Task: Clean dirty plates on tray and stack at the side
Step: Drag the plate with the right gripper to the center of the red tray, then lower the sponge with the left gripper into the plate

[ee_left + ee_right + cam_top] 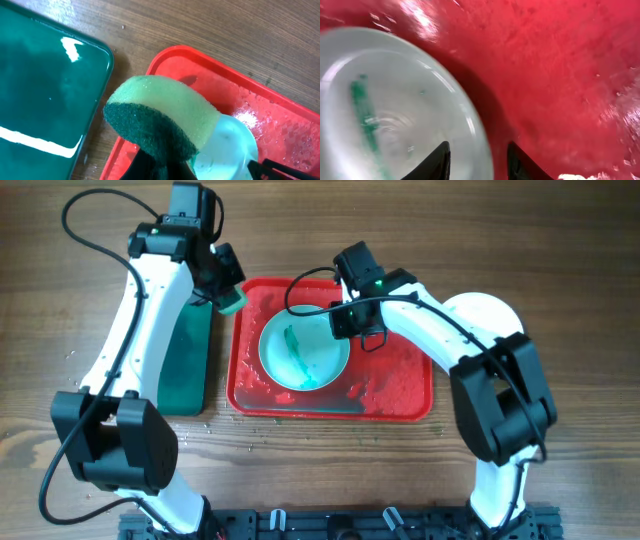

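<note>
Clutching a yellow-green foam sponge [165, 107], left hand [228, 292] hovers far-left of the pale round plate [310, 345] on a red plastic tray [400, 395]; grip of right hand [352, 322] unclear.

We count one large red rectangular plastic tray [400, 395] and one smaller dark green rectangular tray [190, 370]. There is one yellow-green foam sponge [165, 107] with a dark green scouring face. We see two plates: one small round pale plate with a teal streak [305, 350] and one plain white round plate [490, 310], partly hidden; whether more lie beneath it, we cannot tell.
</note>
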Robot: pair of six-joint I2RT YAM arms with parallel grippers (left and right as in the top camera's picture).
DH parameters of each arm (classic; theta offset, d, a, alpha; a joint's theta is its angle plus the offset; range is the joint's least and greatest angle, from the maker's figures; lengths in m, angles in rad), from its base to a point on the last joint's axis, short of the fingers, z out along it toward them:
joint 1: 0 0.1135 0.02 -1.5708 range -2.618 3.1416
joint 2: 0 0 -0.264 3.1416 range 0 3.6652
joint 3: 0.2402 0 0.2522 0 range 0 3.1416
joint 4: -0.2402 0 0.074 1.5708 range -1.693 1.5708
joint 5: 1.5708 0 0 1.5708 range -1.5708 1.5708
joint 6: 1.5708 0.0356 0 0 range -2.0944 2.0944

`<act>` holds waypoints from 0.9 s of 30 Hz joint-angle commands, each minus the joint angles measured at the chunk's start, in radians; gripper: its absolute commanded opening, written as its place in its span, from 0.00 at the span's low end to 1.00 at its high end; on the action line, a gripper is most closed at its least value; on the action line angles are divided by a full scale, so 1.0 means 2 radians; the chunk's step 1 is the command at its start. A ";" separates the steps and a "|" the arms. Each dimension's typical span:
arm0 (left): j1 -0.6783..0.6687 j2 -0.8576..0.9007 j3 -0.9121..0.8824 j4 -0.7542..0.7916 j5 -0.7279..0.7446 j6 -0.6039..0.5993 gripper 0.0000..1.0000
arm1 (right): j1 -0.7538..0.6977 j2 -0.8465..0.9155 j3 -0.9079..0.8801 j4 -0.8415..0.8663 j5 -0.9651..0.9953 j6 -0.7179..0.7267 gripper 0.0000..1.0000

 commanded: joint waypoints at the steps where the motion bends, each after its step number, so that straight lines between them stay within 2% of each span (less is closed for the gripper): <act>1: 0.000 0.000 -0.022 0.009 0.006 -0.037 0.04 | 0.000 0.038 0.008 0.004 -0.001 -0.032 0.36; 2: 0.000 0.000 -0.026 0.011 0.006 -0.039 0.04 | 0.000 0.038 0.008 0.007 -0.012 -0.025 0.30; 5: 0.000 0.000 -0.040 0.013 0.006 -0.040 0.04 | 0.000 0.038 0.008 0.000 -0.019 0.030 0.04; 8: -0.011 0.000 -0.062 0.025 0.006 -0.040 0.04 | 0.000 0.038 0.008 -0.034 0.006 0.158 0.04; 10: -0.025 0.000 -0.083 0.046 0.006 -0.040 0.04 | 0.000 0.038 0.008 -0.047 0.008 0.200 0.04; 13: -0.057 0.000 -0.124 0.094 0.006 -0.031 0.04 | 0.001 0.038 0.007 -0.044 0.006 0.186 0.04; 17: -0.096 0.004 -0.182 0.165 0.006 0.039 0.04 | 0.001 0.038 0.007 -0.043 0.002 0.159 0.04; 24: -0.105 0.064 -0.206 0.214 0.006 0.125 0.04 | 0.001 0.038 0.007 -0.035 -0.016 0.130 0.04; 27: -0.105 0.084 -0.206 0.233 0.006 0.126 0.04 | 0.000 0.038 0.007 -0.035 -0.023 0.121 0.04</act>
